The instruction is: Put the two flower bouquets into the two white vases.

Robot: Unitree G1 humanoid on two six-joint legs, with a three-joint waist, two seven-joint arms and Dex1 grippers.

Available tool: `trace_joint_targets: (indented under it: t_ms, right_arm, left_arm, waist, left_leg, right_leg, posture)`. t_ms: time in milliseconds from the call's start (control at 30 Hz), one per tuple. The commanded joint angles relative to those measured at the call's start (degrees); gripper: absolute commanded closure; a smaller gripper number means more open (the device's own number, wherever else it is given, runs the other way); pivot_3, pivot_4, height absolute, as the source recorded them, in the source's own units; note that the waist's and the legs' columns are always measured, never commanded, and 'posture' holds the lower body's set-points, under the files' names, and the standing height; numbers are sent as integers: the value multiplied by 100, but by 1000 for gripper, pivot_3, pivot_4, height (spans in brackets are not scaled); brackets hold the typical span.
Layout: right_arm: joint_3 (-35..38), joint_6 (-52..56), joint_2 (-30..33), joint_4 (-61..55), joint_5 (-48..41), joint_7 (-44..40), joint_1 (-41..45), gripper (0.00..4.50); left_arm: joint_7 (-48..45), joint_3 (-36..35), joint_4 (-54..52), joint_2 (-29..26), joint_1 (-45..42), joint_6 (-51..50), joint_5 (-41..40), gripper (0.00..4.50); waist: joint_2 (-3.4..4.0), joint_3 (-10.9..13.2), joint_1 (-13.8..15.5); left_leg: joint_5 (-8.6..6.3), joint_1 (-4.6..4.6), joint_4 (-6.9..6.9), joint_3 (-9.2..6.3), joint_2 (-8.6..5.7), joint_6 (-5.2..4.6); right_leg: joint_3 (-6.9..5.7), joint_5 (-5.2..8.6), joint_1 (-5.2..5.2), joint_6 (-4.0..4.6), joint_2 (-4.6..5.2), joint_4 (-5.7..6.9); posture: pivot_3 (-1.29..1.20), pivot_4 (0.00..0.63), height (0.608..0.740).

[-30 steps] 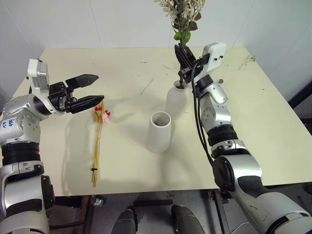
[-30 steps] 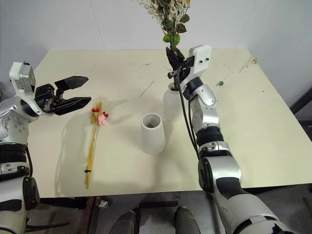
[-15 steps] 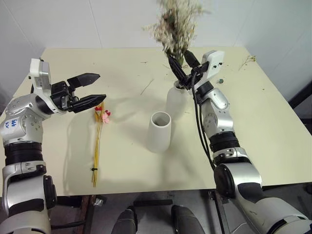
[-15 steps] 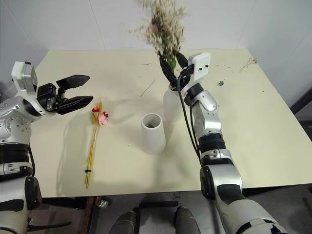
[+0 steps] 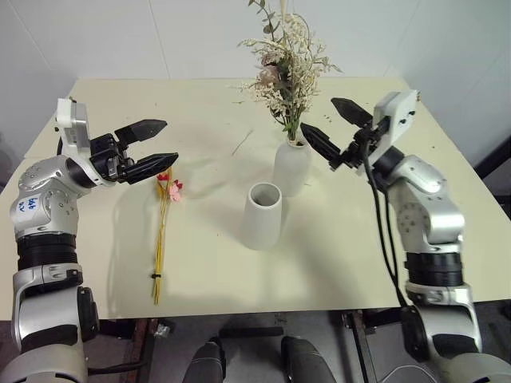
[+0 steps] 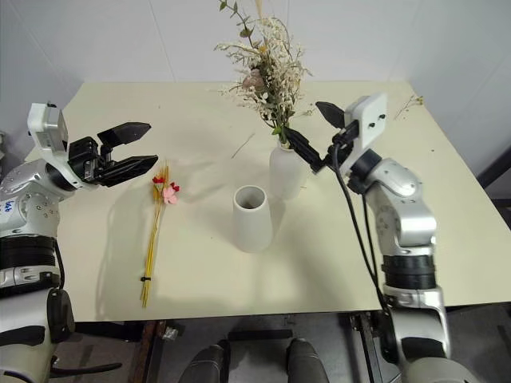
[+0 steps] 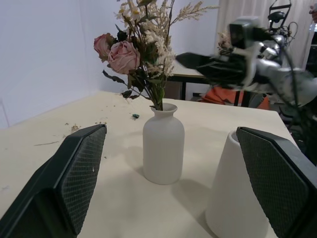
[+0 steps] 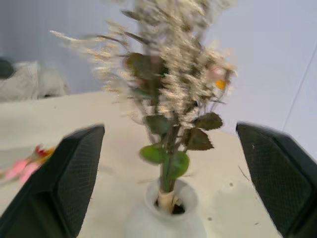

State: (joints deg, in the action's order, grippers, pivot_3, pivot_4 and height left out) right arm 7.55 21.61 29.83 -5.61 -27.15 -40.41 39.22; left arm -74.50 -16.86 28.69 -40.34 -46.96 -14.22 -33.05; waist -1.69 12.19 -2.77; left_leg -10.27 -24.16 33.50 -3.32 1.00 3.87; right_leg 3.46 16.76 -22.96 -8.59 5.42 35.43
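Table (image 5: 447,239), cream and square-topped, carries both vases near its centre: the bottle-shaped white vase (image 5: 291,166) stands upright with the bushy bouquet (image 5: 286,68) of white-pink dried blooms and green leaves set in its narrow neck, stems down and sprays fanning above. Just at its 7 o'clock, close but apart, stands the tapered wide-mouthed vase (image 5: 261,215), empty at the mouth. Well off at that vase's 9 o'clock lies the slim bundle of yellow stalks (image 5: 161,234), flat on the table, its red and pink flowers at the far end. The right gripper (image 5: 328,131) hangs just beside the bottle vase at its 2 o'clock, fingers spread wide, holding nothing. The left gripper (image 5: 156,143) hovers above the slim bundle's flower end, fingers likewise wide apart and empty.
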Motion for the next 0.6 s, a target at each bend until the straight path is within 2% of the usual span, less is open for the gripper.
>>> trace_joint_targets:
  t_ms: [33,200,300,467,600]
  right_arm:
    - [259,620,641,-793,-495,-456,-291,13]
    - [650,1220,1715,-1355,-1418,-1646,-869,13]
    - [848,1411,2094,-1449,-1934,-2260,-1047,13]
    - [1004,1165,2313,-1164,-2090,-2917,-1095,13]
    - [1042,1032,2387,-872,-1980,-3151,-1067,13]
  left_arm:
    - [352,-61,-372,-60,44,0,73,0]
    - [1247,-170,-753,74,237,65,219,0]
    - [1938,-302,-1102,229,442,24,233,0]
    - [3141,-342,-2103,408,970,-303,375,0]
    - [4264,-252,-3091,507,1462,-998,609,0]
  waist:
    - [0,0,-3]
    - [0,0,28]
    - [-2,1,49]
    - [-2,2,85]
    - [-3,2,122]
  left_leg:
    - [0,0,1,1,-1,0]
    - [-1,0,13,2,-1,-1]
    - [-2,2,20,1,0,-3]
    - [-3,3,34,1,-1,-4]
    - [-3,2,36,1,-1,-3]
  right_leg:
    - [0,0,1,0,1,-1]
    - [2,0,5,-1,2,-2]
    - [2,-1,12,-1,2,-2]
    - [2,-5,24,-6,3,-12]
    - [2,-6,29,-7,4,-22]
  posture:
    - [0,150,740]
    - [0,150,740]
    - [0,150,740]
    - [0,150,740]
    - [0,150,740]
